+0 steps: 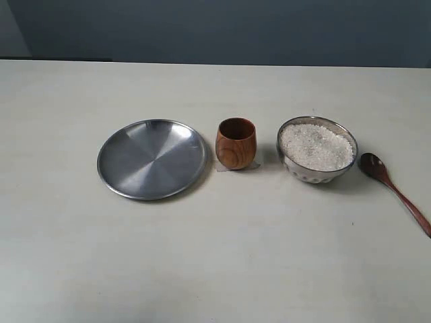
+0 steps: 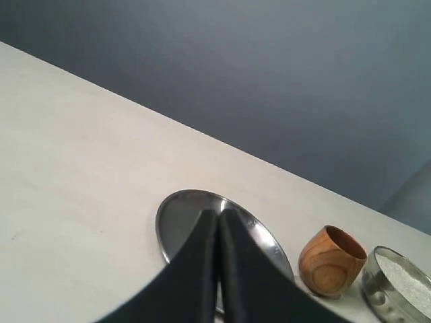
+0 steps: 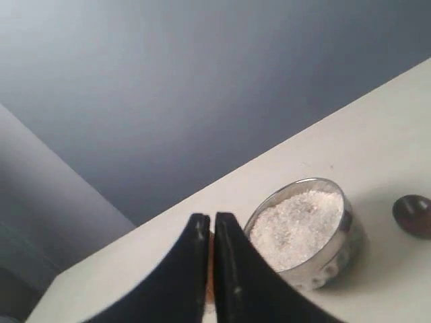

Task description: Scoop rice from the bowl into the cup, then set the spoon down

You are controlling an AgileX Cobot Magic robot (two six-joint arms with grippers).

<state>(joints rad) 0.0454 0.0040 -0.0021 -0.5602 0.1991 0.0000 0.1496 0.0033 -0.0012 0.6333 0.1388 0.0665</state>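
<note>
The steel bowl (image 1: 317, 150) stands right of centre, heaped with white rice (image 1: 316, 145). Just left of it is the reddish-brown wooden cup (image 1: 236, 143), upright. The dark wooden spoon (image 1: 394, 188) lies flat on the table right of the bowl, handle running toward the near right edge. Neither gripper shows in the exterior view. In the left wrist view my left gripper (image 2: 219, 215) is shut on nothing, with the cup (image 2: 332, 261) and bowl (image 2: 397, 282) beyond it. My right gripper (image 3: 210, 219) is shut and empty too, the bowl (image 3: 304, 232) and spoon's tip (image 3: 413, 215) beyond it.
A larger flat steel plate (image 1: 152, 158) lies left of the cup, also seen past the left gripper as the plate (image 2: 182, 219). The pale table (image 1: 215, 262) ends at a dark blue-grey wall at the back.
</note>
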